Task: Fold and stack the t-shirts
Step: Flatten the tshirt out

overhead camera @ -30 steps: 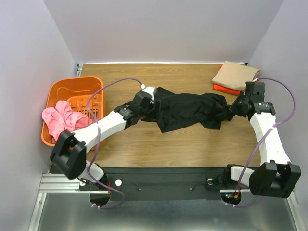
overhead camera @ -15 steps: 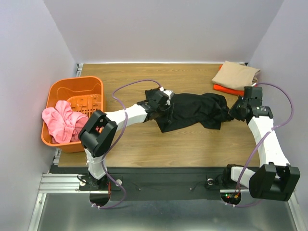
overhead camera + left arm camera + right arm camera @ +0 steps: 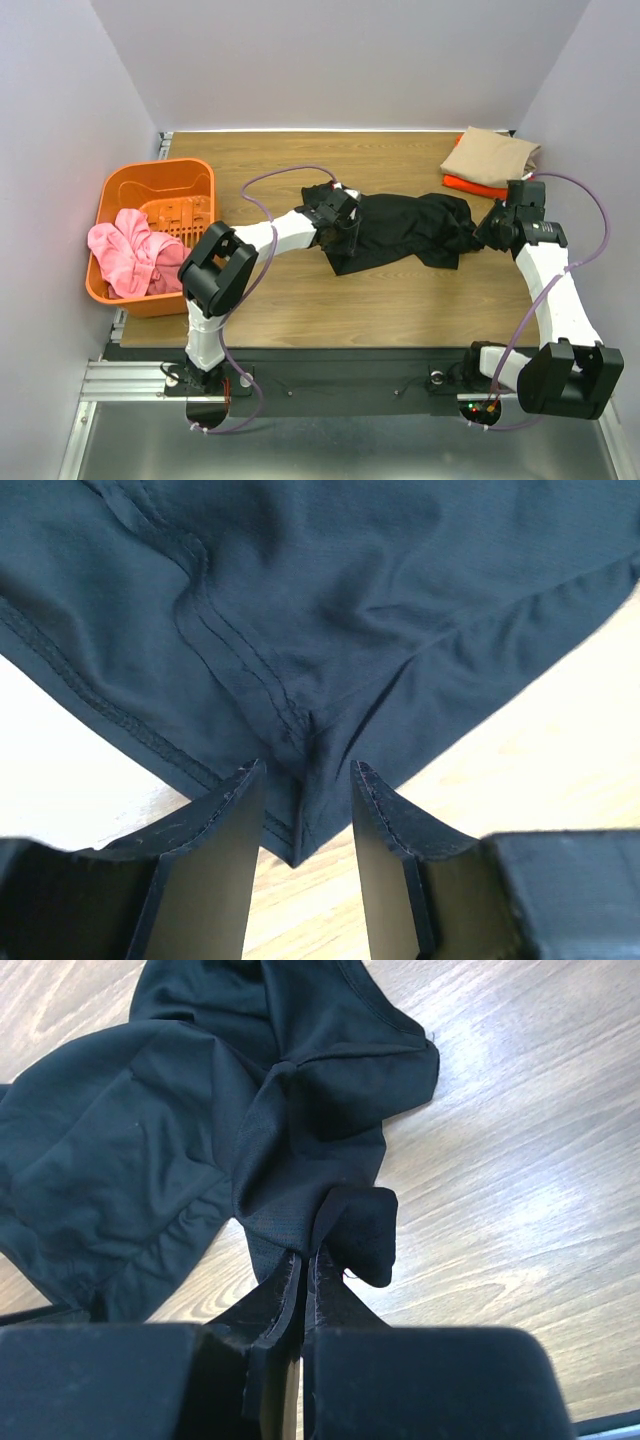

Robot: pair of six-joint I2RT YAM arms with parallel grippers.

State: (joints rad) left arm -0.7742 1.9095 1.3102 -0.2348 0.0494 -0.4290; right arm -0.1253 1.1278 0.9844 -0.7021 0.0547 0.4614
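Observation:
The black t-shirt (image 3: 400,232) lies bunched across the middle of the table. My left gripper (image 3: 338,212) is at its left end. In the left wrist view the gripper (image 3: 307,770) is open, with a hemmed corner of the black shirt (image 3: 330,610) between the fingers but not pinched. My right gripper (image 3: 480,232) is shut on a fold at the shirt's right end, and the right wrist view shows the gripper (image 3: 305,1260) pinching the black cloth (image 3: 200,1130). The tan t-shirt (image 3: 490,155) lies folded on the orange t-shirt (image 3: 470,184) at the back right.
An orange plastic basket (image 3: 130,185) stands at the left edge with a pink cloth (image 3: 125,250) hanging over its left rim. Grey walls close in the table on three sides. Bare wood shows in front of the black shirt.
My left gripper has moved right along the shirt's left end and its elbow has swung in towards the middle. The right gripper has barely shifted and keeps its hold.

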